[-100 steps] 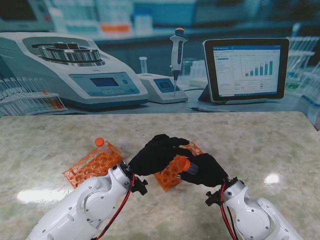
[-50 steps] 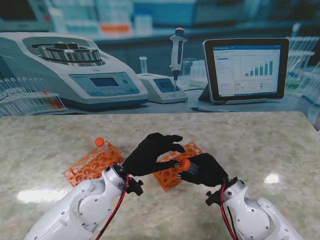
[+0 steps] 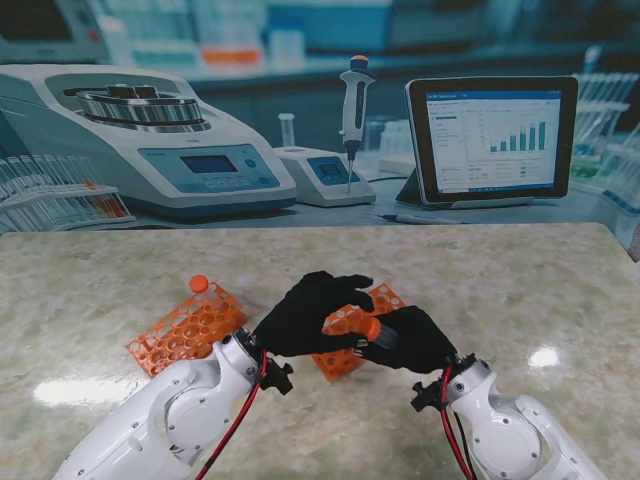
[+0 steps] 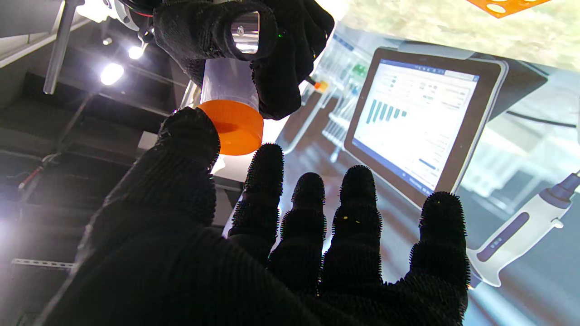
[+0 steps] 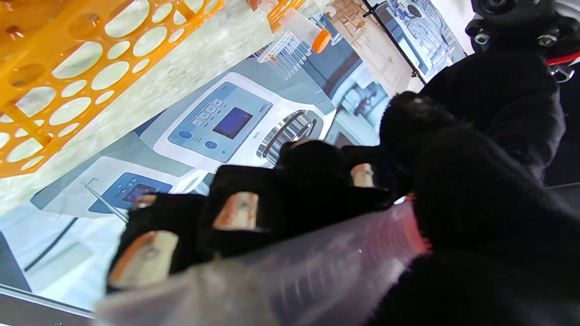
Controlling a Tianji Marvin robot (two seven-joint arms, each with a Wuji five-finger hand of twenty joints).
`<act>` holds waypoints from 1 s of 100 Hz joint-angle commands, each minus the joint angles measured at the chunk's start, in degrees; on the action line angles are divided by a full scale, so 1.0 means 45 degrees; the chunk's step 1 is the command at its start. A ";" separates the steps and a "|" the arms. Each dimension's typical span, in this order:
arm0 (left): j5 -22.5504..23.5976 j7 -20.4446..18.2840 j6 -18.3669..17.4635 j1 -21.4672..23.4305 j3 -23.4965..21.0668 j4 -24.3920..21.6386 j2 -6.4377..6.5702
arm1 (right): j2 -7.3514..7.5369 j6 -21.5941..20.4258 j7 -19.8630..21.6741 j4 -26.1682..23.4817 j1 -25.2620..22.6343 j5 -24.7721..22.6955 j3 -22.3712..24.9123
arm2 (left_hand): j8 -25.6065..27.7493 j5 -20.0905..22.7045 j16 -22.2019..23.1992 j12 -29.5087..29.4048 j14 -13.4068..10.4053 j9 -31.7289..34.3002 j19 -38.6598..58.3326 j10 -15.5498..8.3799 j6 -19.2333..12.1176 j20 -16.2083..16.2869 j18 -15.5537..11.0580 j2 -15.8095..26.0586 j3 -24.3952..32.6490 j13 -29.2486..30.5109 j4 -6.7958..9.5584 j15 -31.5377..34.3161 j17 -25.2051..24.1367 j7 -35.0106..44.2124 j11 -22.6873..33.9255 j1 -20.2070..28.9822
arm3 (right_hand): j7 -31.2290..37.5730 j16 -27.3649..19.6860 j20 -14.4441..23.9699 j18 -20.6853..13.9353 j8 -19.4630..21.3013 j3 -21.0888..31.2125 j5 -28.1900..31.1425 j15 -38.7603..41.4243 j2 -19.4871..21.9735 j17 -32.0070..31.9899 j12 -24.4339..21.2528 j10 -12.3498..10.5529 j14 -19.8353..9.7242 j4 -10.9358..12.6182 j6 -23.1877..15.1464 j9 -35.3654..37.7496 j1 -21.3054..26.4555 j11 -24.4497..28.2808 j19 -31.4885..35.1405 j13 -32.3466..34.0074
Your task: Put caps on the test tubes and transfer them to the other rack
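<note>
Capping is the step in hand. My right hand [image 3: 408,338] is wrapped around a clear tube [image 4: 229,83], held above the near rack [image 3: 352,332] with its mouth toward my left. My left hand [image 3: 312,312] meets it there: thumb [image 4: 188,136] pressed on the rim of the orange cap [image 4: 234,126], other fingers spread beside it, so not a full pinch. Whether the cap is seated, I cannot tell. One capped tube [image 3: 198,285] stands in the far-left rack [image 3: 185,330]. Judgement: next, twist or press the cap home, then carry the tube across to that rack
</note>
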 commanded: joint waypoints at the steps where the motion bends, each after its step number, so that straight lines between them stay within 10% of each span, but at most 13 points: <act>1: 0.0001 -0.0100 0.0052 -0.0019 0.0092 0.0016 -0.0012 | -0.0040 0.0005 0.0015 -0.0082 -0.0089 0.0015 -0.0034 | 0.0164 -0.0384 0.0183 0.0167 -0.0203 -0.0354 -0.0463 -0.0098 0.0198 0.0220 0.0041 -0.0293 0.0345 -0.0261 -0.0202 0.0024 -0.0086 0.0238 0.0084 -0.0241 | 0.0644 0.0914 0.0394 -0.1045 0.0303 -0.0086 0.0234 0.2536 0.0149 0.0967 0.0216 -0.0047 -0.1093 -0.0307 -0.0596 0.0508 0.0582 -0.0032 0.3473 0.0485; 42: 0.0370 0.0174 0.0014 -0.0158 0.0308 0.0135 -0.0029 | -0.0043 -0.0002 -0.0002 -0.0067 -0.0086 0.0004 -0.0047 | 0.0367 -0.0031 0.0255 0.0192 -0.0170 -0.0039 -0.0343 -0.0096 0.0157 0.0269 0.0149 0.0096 0.0824 -0.0009 -0.0105 0.0152 0.0019 0.0690 0.0170 0.0429 | 0.0644 0.0920 0.0395 -0.1038 0.0303 -0.0090 0.0234 0.2546 0.0157 0.0967 0.0219 -0.0050 -0.1078 -0.0311 -0.0596 0.0511 0.0568 -0.0022 0.3476 0.0484; 77: 0.0171 0.0506 0.0023 -0.0250 0.0532 0.0314 -0.0156 | -0.0044 -0.0007 0.0000 -0.0054 -0.0076 0.0015 -0.0050 | -0.0282 0.1038 0.0447 0.0230 -0.0180 0.0790 -0.0014 -0.0288 -0.0868 0.0248 0.0337 0.1809 -0.2161 0.0643 0.0508 0.0396 0.0165 0.2999 0.0421 0.5029 | 0.0631 0.0921 0.0396 -0.1038 0.0295 -0.0084 0.0247 0.2546 0.0162 0.0967 0.0218 -0.0040 -0.1078 -0.0312 -0.0595 0.0510 0.0565 -0.0022 0.3476 0.0484; 95: 0.0159 0.0559 0.0015 -0.0259 0.0591 0.0348 -0.0171 | -0.0043 -0.0017 -0.0007 -0.0058 -0.0088 0.0001 -0.0033 | -0.1184 0.1843 0.0469 0.0211 -0.0225 0.0961 0.0006 -0.0392 -0.0738 0.0222 0.0368 0.1532 -0.0897 0.0779 0.0745 0.0443 0.0218 0.2547 0.0498 0.5979 | 0.0630 0.0921 0.0398 -0.1028 0.0295 -0.0086 0.0247 0.2545 0.0168 0.0967 0.0216 -0.0052 -0.1090 -0.0312 -0.0595 0.0505 0.0576 -0.0028 0.3483 0.0485; 100: 0.0235 0.0656 -0.0017 -0.0272 0.0603 0.0381 -0.0180 | -0.0044 -0.0021 -0.0010 -0.0057 -0.0087 0.0000 -0.0033 | -0.1610 0.2372 0.0483 0.0171 -0.0242 0.1009 0.0105 -0.0385 -0.0870 0.0228 0.0391 0.1154 0.0046 0.0851 0.0249 0.0479 0.0285 0.2089 0.0502 0.5985 | 0.0629 0.0921 0.0398 -0.1028 0.0295 -0.0091 0.0247 0.2545 0.0169 0.0967 0.0216 -0.0051 -0.1091 -0.0313 -0.0595 0.0506 0.0570 -0.0029 0.3483 0.0485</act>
